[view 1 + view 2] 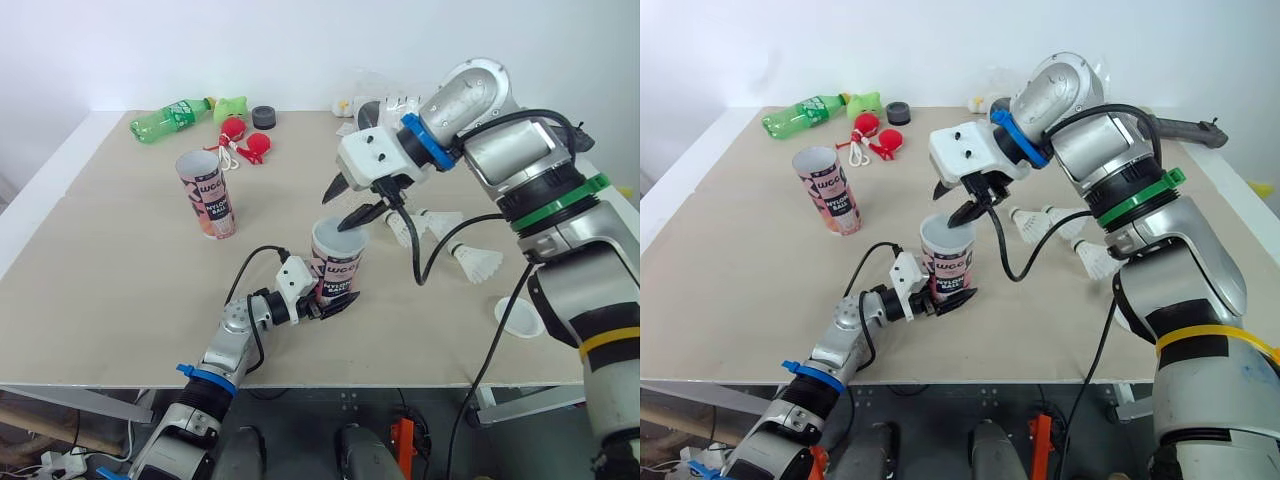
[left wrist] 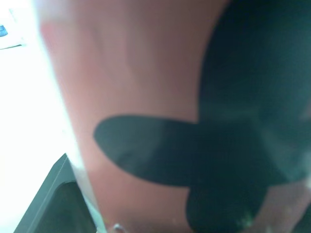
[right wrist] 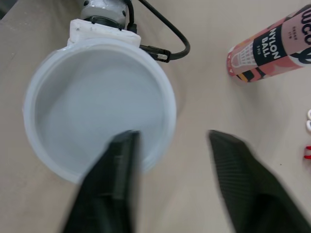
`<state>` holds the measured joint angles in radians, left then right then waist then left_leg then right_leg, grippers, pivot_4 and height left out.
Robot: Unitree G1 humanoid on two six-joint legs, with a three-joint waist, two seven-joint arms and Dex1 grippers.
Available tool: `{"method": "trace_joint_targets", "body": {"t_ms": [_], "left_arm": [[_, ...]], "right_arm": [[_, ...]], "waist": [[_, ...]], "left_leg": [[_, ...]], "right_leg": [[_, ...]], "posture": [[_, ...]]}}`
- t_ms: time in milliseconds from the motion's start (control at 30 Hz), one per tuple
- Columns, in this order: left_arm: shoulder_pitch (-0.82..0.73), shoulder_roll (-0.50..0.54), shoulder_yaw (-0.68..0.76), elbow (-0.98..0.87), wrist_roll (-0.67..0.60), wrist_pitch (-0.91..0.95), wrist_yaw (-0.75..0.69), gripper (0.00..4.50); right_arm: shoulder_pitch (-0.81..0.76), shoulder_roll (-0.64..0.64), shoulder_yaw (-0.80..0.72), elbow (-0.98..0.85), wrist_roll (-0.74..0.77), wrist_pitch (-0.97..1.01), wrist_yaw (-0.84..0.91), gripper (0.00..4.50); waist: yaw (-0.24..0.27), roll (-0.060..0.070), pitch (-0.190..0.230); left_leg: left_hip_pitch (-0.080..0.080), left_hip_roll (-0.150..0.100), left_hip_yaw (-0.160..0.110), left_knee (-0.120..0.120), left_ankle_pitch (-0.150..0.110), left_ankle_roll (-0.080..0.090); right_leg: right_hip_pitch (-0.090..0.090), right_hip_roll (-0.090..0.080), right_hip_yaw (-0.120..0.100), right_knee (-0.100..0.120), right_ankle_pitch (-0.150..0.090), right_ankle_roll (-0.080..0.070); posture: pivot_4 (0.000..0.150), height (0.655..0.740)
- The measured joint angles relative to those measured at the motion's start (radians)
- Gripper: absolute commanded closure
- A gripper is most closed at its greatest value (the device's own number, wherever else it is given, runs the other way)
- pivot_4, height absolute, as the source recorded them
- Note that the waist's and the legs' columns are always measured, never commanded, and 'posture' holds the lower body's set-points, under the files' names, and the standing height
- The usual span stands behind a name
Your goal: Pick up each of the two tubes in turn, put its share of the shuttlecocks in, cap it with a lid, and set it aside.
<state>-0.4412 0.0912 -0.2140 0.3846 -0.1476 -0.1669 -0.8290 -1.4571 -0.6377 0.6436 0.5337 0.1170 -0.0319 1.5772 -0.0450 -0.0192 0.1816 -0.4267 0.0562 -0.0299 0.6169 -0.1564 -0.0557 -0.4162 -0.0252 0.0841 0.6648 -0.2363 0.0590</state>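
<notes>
Left gripper (image 1: 338, 298) clamped on tube (image 1: 338, 255), upright — mouth straight below right gripper (image 1: 337, 211), jaws spread, empty — shuttlecocks (image 1: 470, 260) off beside it.

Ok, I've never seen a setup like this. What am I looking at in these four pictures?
A two-armed humanoid robot at a table. The two wide pictures come from its head camera, the two close ones from cameras on its wrists. Its left claw grips a pink shuttlecock tube upright; the left wrist picture is that tube up close. The right claw hangs open just over the white lid on the tube. Also on the table: a second tube, loose shuttlecocks, a spare lid, a green bottle.
</notes>
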Motion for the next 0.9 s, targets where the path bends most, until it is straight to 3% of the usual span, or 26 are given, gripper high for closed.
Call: {"method": "trace_joint_targets", "body": {"t_ms": [33,100,333,533,900], "left_arm": [[0.000,0.000,0.000,0.000,0.000,0.000,0.000,1.09],[0.000,0.000,0.000,0.000,0.000,0.000,0.000,1.09],[0.001,0.002,-0.001,-0.003,-0.001,0.000,-0.004,1.09],[-0.001,0.003,0.000,-0.002,-0.001,0.000,-0.003,1.09],[-0.001,0.003,-0.001,0.000,0.002,0.003,-0.002,1.09]], "right_arm": [[-0.001,0.000,-0.010,0.001,-0.002,0.002,0.000,0.56],[-0.013,0.001,-0.021,0.022,0.000,0.014,0.000,1.01],[-0.047,-0.059,-0.029,-0.071,0.195,0.139,0.001,4.36],[0.032,-0.094,0.034,-0.192,0.244,0.203,0.001,4.44],[0.090,-0.074,0.043,-0.210,0.132,0.150,0.000,4.44]], "waist": [[0.000,0.000,0.000],[0.000,0.000,0.000],[0.000,0.000,0.000],[-0.001,0.000,0.000],[0.000,0.000,-0.001]], "left_leg": [[0.000,0.000,0.000,0.000,0.000,0.000],[0.000,0.000,0.000,0.000,0.000,0.000],[-0.001,0.000,0.000,-0.001,0.000,0.000],[-0.001,0.000,0.000,0.000,0.000,0.000],[0.001,0.000,0.000,0.000,-0.001,0.000]], "right_leg": [[0.000,0.000,0.000,0.000,0.000,0.000],[0.000,0.000,0.000,0.000,0.000,0.000],[-0.001,0.000,0.000,0.000,-0.001,-0.001],[-0.001,0.000,0.000,0.000,-0.002,-0.003],[0.001,0.000,0.000,0.000,-0.001,-0.001]], "posture": [[0.150,0.7400],[0.150,0.7400],[0.150,0.7400],[0.150,0.7400],[0.150,0.7400]]}}
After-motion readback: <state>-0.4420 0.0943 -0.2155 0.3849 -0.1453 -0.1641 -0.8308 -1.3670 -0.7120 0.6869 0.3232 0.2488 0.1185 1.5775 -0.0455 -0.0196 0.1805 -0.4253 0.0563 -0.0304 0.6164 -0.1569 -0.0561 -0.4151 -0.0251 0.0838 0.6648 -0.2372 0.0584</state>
